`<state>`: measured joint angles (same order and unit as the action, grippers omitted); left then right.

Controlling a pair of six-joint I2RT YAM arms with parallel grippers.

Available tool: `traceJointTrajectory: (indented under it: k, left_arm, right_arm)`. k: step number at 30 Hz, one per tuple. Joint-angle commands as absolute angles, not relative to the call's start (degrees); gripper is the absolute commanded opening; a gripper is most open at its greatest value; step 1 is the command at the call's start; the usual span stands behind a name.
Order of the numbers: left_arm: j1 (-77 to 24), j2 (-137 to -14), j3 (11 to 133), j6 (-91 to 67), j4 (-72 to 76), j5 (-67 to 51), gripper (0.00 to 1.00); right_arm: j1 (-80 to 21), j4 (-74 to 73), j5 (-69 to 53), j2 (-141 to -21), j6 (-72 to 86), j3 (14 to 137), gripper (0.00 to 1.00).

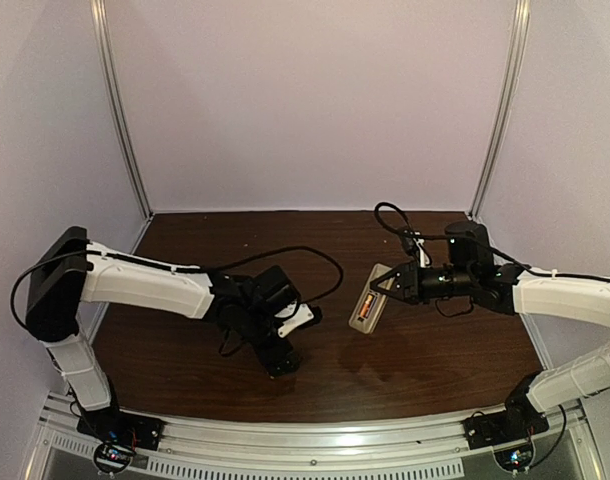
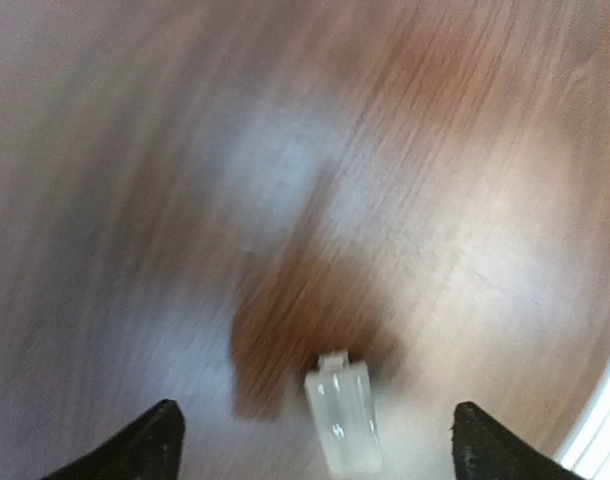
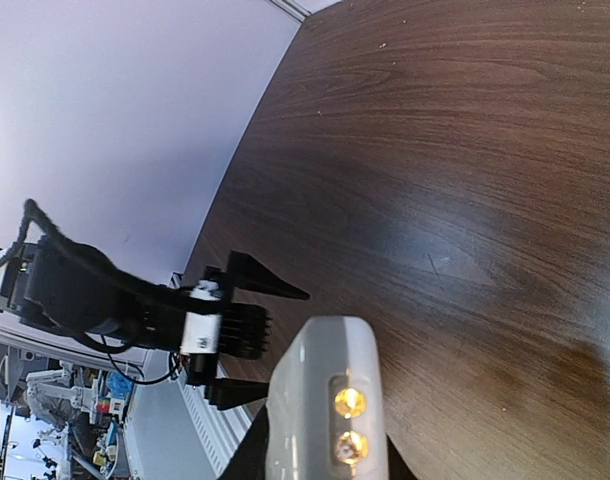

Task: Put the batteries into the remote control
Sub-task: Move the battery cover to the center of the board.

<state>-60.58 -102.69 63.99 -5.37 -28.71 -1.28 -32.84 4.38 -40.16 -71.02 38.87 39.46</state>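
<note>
the remote (image 1: 371,303) is in the right gripper (image 1: 386,292), which is clamped on one end and seems to hold it tilted well off the surface (image 1: 205,240), right of centre, with the bay side up. the batteries (image 1: 365,306) sit side by side in the bay. from the right wrist their two ends glint gold in the recess. i judge this pose keeps the open bay facing up and towards the other arm, so nothing slips out before the back is closed.

the cover (image 2: 343,415), a small pale grey piece, lies flat on the surface left of centre. it is between the fingers of the left gripper (image 2: 317,425), which are spread wide and seem not to touch it. that view is smeared, so finer detail is lost. i see only wood between cover and remote. a black cable (image 1: 295,248) loops behind the left arm, off that path.
</note>
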Motion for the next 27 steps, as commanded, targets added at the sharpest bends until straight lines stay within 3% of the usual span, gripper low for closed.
traceJointTrajectory:
  k: [1,5,12,20,27]
  left_arm:
    - [-61.3,-89.5,57.3,-15.0,-24.1,0.5,0.97]
    - [-62.7,-82.4,49.1,-21.9,-18.8,-7.7,0.87]
    - [-66.2,-87.3,45.9,-29.7,-9.1,-14.1,0.49]
    - [-66.4,-98.1,49.6,-30.9,-11.9,-10.7,0.36]
    - [-63.3,-97.9,48.3,-31.5,-17.8,-5.6,0.29]
  right_arm:
    - [-32.3,4.7,-41.0,-70.9,37.7,39.6,0.00]
    - [-32.0,4.5,-41.2,-71.2,37.3,39.8,0.00]
    - [-31.8,4.5,-41.0,-71.0,37.3,39.9,0.00]
    - [-31.7,1.9,-40.4,-69.7,36.3,40.6,0.00]
    - [-31.3,1.7,-40.7,-69.9,36.3,40.8,0.00]
